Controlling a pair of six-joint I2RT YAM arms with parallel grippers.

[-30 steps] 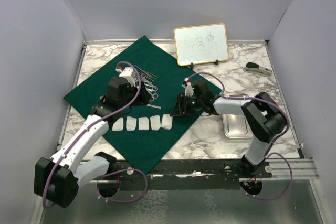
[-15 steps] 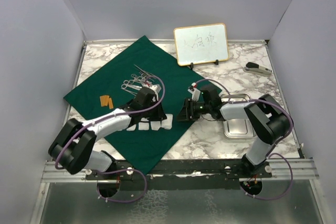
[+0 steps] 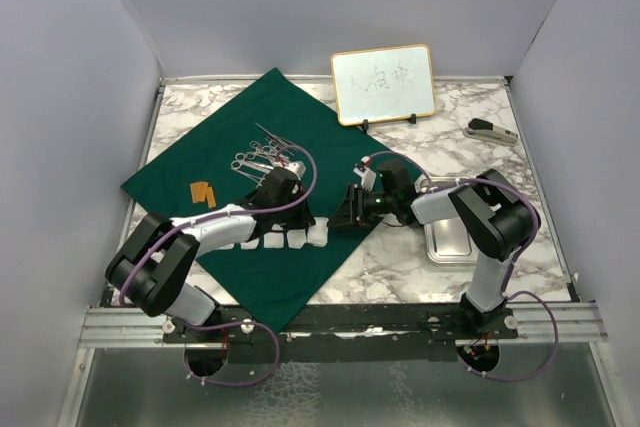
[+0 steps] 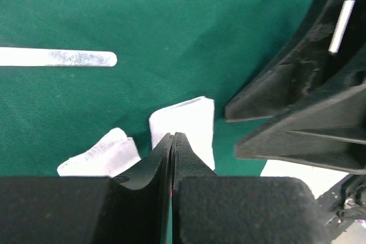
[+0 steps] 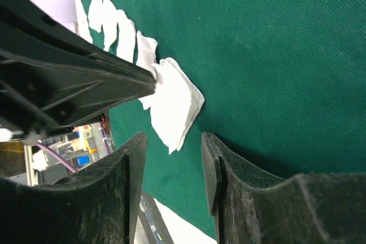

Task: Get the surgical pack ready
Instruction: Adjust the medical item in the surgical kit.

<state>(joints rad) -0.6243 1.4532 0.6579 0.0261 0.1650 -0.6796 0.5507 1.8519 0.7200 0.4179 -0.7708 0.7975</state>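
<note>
The left arm has swung off the instruments (image 3: 262, 159) and down to the gauze row (image 3: 305, 238) near the green cloth's (image 3: 230, 117) front-right edge! The left gripper (image 4: 172, 136) is clenched tight, tips on the end gauze square (image 5: 174, 104); nipped or not, can't tell. The right gripper (image 5: 172, 141) gapes just beside it, at the cloth's right edge. The steel tray (image 3: 450, 244) sits off the cloth, to its right.

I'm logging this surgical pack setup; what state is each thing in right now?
Large dark green cloth sheet: spread flat.
Small rectangular steel tray: off the cloth, visible part empty.
Silver scissor-like instruments: lying on the cloth.
White gauze squares: in a row on it.
Left pincer: shut at the end square.
Right pincer: open.
</note>
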